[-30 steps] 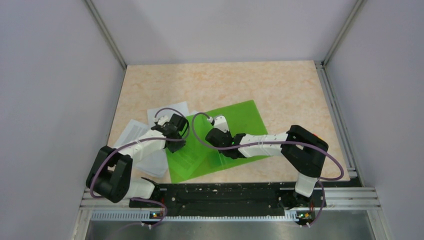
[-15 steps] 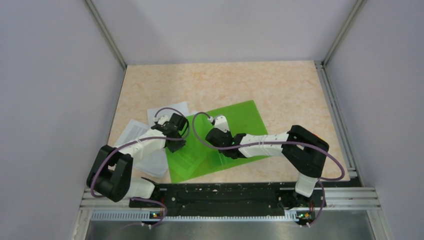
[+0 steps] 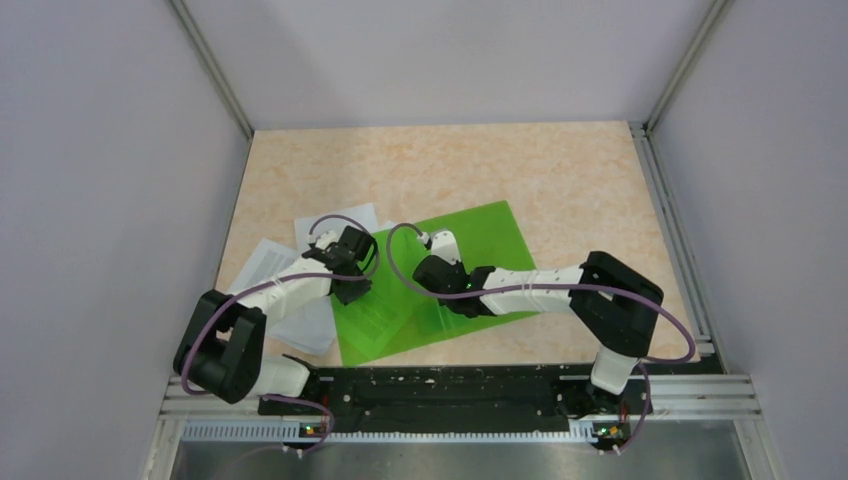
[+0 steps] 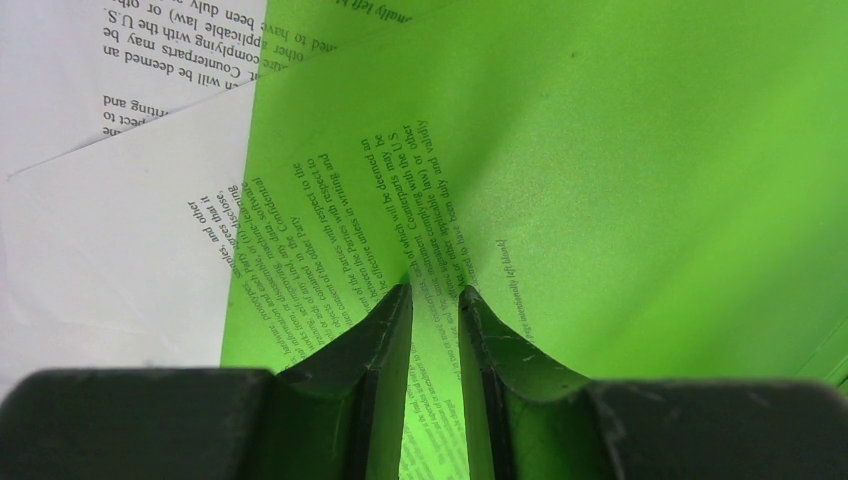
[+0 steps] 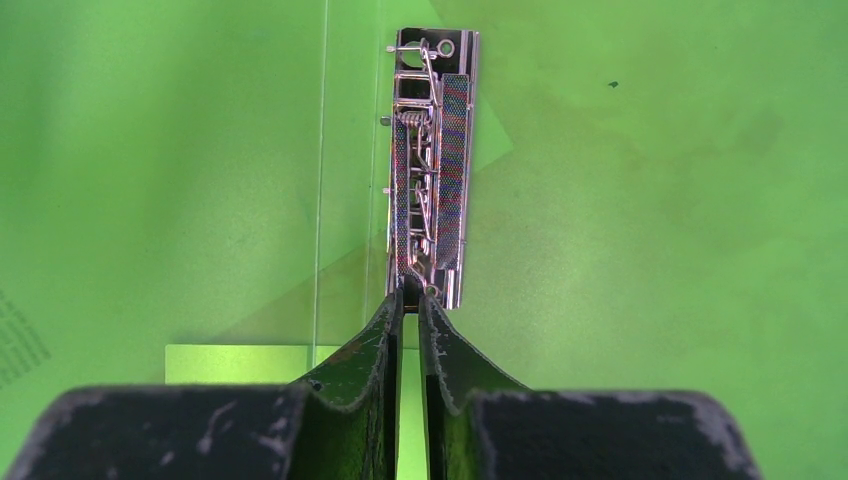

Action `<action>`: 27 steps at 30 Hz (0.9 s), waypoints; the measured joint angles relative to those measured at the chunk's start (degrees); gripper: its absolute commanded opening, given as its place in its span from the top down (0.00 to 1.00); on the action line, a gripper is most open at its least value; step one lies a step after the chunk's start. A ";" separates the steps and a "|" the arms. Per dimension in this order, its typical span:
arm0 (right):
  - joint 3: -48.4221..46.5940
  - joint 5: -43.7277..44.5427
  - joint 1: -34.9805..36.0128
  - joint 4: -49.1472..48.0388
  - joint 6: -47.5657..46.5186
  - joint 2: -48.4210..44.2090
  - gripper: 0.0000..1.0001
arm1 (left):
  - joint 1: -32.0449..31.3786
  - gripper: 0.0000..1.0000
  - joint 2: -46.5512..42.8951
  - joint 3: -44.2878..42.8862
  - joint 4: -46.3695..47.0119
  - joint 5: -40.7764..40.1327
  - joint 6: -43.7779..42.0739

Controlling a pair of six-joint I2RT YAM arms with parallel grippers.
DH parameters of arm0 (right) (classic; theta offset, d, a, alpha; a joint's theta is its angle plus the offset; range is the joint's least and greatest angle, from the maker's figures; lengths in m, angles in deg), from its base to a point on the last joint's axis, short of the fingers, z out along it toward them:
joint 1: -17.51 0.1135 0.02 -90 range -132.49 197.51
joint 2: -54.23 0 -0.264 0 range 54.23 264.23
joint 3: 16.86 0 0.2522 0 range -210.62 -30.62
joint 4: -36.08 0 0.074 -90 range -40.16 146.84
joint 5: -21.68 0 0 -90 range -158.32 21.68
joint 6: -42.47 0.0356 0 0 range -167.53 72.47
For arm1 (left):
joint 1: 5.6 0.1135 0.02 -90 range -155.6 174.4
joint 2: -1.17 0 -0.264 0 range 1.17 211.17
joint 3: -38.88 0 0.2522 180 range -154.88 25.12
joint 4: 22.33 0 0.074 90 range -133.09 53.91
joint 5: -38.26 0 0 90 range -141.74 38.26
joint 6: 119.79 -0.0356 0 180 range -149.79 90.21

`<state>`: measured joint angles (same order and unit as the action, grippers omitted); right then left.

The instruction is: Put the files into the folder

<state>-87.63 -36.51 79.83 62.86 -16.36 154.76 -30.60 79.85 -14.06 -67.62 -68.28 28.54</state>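
Table (image 3: 560, 170) bearing the green folder (image 3: 480, 235) at centre, its 9 o'clock edge overlapping the files (image 3: 265, 265). Left gripper (image 4: 435, 292), jaws narrowly parted, sits over the folder's cover; printed sheets show through the cover and lie bare toward 10 o'clock. Right gripper (image 5: 412, 298), jaws almost together, meets the near end of the metal clip (image 5: 430, 170), which extends toward 12 o'clock; whether it grips cannot be told.
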 measured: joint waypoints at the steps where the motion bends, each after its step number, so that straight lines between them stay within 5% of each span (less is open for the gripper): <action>1: 0.00 -0.04 -0.02 0.04 0.00 -0.07 0.91 | 0.00 0.71 0.00 0.00 0.00 0.02 0.00; 11: -2.82 -1.99 -0.74 3.74 -0.72 -1.99 0.84 | 0.13 0.70 0.72 -0.94 -0.22 1.16 -3.96; 27: -8.63 -8.81 -8.24 10.67 -4.94 -7.72 0.51 | -0.61 0.68 4.39 -7.93 -3.78 4.79 -13.35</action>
<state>-96.27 -45.32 71.59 73.52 -21.29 147.04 -31.21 84.24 -21.99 -71.40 -63.49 15.18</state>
